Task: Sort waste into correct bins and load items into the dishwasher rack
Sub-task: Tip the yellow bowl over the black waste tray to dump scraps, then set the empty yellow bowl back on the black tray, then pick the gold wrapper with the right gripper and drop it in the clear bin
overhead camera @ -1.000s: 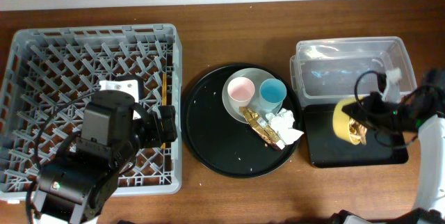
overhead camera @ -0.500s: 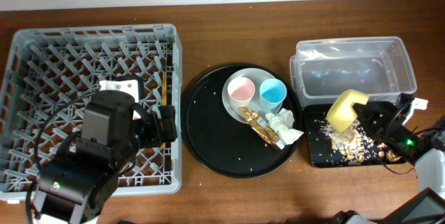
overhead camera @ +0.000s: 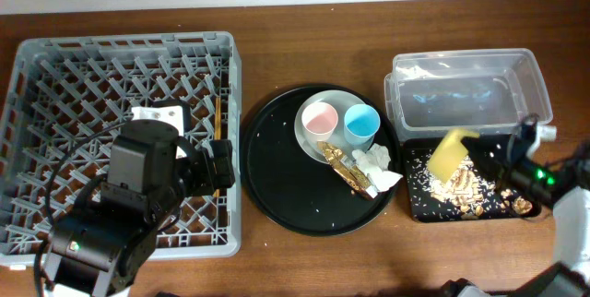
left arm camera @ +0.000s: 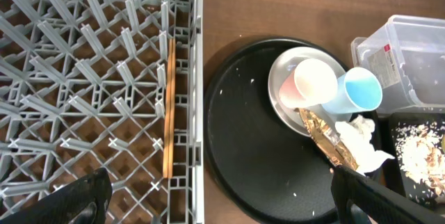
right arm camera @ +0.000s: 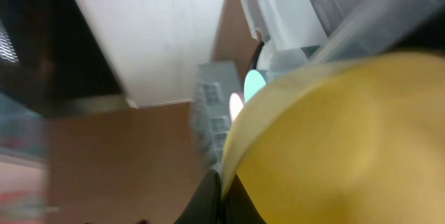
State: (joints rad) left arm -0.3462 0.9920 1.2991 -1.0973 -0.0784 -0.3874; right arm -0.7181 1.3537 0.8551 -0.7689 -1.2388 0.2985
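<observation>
My right gripper (overhead camera: 484, 159) is shut on the rim of the small yellow bowl (overhead camera: 449, 155), which it holds tipped over the black rectangular tray (overhead camera: 419, 207). The bowl fills the lower right of the right wrist view (right arm camera: 348, 133). Tan food scraps (overhead camera: 461, 186) lie in that tray. My left gripper (left arm camera: 222, 203) is open and empty above the right edge of the grey dishwasher rack (overhead camera: 28, 76). The chopsticks (left arm camera: 168, 106) lie in the rack. The pink cup (overhead camera: 319, 120) and blue cup (overhead camera: 360, 124) stand on the pale plate (overhead camera: 304, 140), with the gold wrapper (overhead camera: 343, 168) and white tissue (overhead camera: 378, 166) beside them.
The plate sits on a large round black tray (overhead camera: 277, 177) between the rack and the bins. The clear plastic tub (overhead camera: 461, 62) stands behind the black rectangular tray. A white part of my left arm is above the rack.
The right gripper tipped the yellow bowl and shifted right. Food scraps spilled from it into the black rectangular tray. The left arm has not moved.
</observation>
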